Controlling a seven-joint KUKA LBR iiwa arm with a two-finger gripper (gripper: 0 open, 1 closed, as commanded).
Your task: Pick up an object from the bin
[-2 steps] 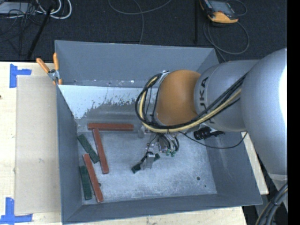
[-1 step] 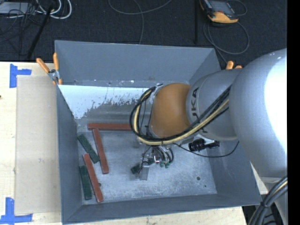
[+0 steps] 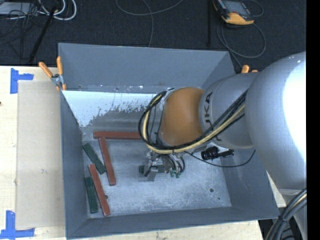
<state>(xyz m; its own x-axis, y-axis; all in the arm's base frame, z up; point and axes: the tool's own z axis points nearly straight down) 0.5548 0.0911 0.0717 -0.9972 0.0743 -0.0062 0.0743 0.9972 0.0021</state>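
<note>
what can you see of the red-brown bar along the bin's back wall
The red-brown bar is a long, thin, matte strip, perhaps wood or plastic. It lies flat on the bin floor at the foot of the back wall, running left to right. Its left end meets a second red-brown bar in an L; its right end reaches the arm's cables.

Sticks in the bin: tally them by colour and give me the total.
Red-brown sticks: 3
Dark green sticks: 3
Total: 6
</note>
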